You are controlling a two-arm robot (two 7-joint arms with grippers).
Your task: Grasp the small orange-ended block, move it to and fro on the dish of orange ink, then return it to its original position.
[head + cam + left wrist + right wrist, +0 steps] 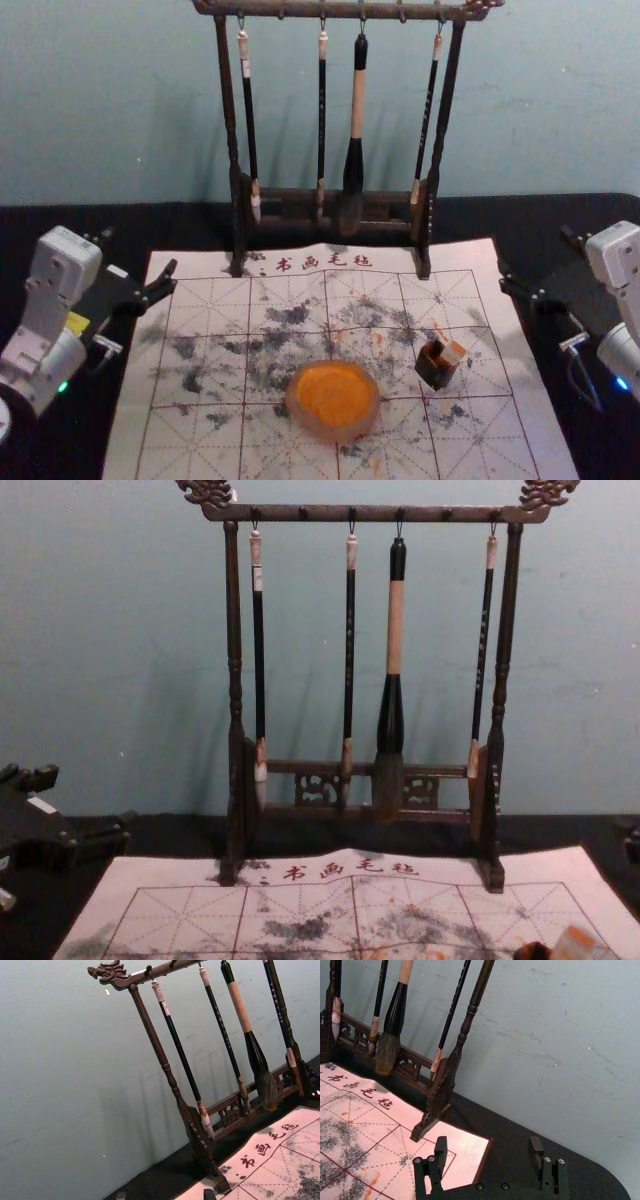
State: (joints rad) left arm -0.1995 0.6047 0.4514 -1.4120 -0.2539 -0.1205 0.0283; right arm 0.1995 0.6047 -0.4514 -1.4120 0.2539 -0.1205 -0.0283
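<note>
My left gripper [140,252] is open and empty beyond the mat's left edge in the head view; its tips also show in the left wrist view, left gripper [165,1194]. On the opposite side, my right gripper [535,252] is open and empty, as the right wrist view confirms, right gripper [487,1144]. The round dish of orange ink [335,396] lies on the mat near its front middle. To its right is a small dark holder [434,372], with the pale, orange-marked block [453,353] tilted at its top; that block [574,942] appears at the chest view's lower right. Neither gripper touches them.
A dark wooden rack [235,700] with several hanging brushes [390,710] stands at the mat's far edge. The white gridded mat [200,430] bears grey and orange stains and lies on a black table [560,380]. A wall rises behind.
</note>
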